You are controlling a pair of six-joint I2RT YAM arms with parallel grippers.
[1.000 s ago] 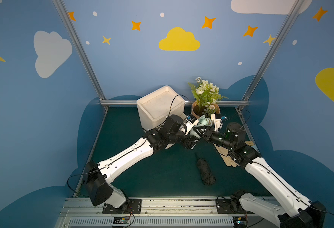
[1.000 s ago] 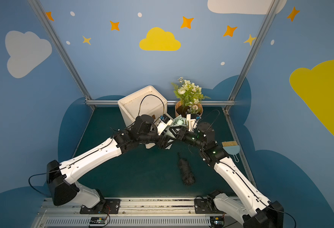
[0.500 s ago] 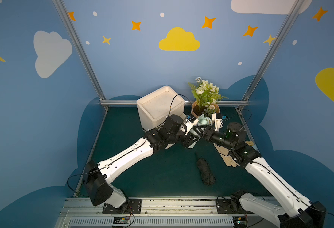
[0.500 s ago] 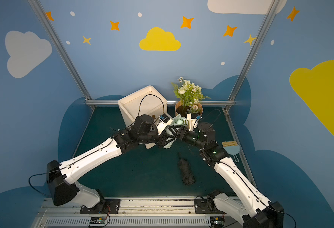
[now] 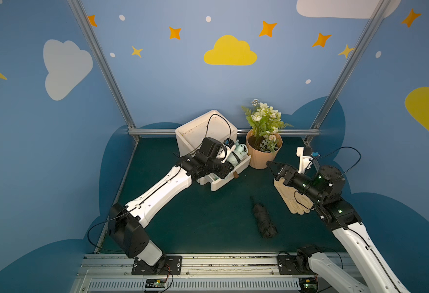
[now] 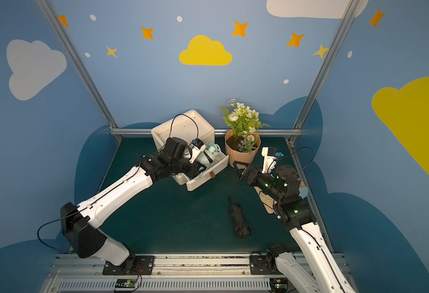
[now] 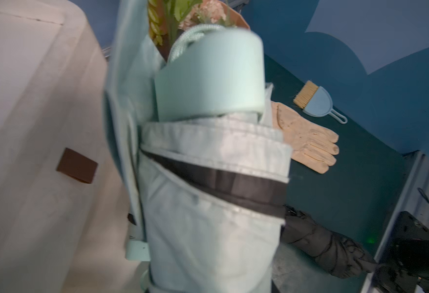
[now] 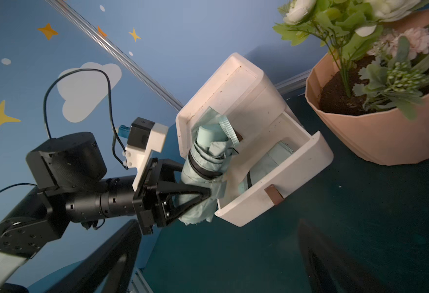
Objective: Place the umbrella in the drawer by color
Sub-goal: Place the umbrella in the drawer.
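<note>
A folded mint-green umbrella (image 5: 236,155) (image 6: 208,157) (image 8: 203,162) fills the left wrist view (image 7: 208,177). My left gripper (image 5: 230,166) (image 6: 202,168) (image 8: 204,189) is shut on its lower half. It holds the umbrella tilted, handle end up, over the open drawer (image 5: 230,177) (image 6: 209,175) (image 8: 284,182) of the white cabinet (image 5: 200,132), where another mint umbrella lies. A black folded umbrella (image 5: 264,220) (image 6: 238,220) (image 7: 330,248) lies on the green floor. My right gripper (image 5: 271,166) (image 6: 236,167) (image 8: 216,266) is open and empty, off to the right of the drawer.
A pink flower pot (image 5: 264,154) (image 8: 376,132) stands right of the cabinet. A tan glove (image 5: 292,200) (image 7: 307,142) lies under my right arm, with a small blue dustpan and brush (image 7: 315,101) beyond it. Metal frame posts mark the back corners.
My right gripper has let go of the mint umbrella, opened wide and pulled back to the right. My left gripper has closed on the umbrella and keeps it at the drawer.
</note>
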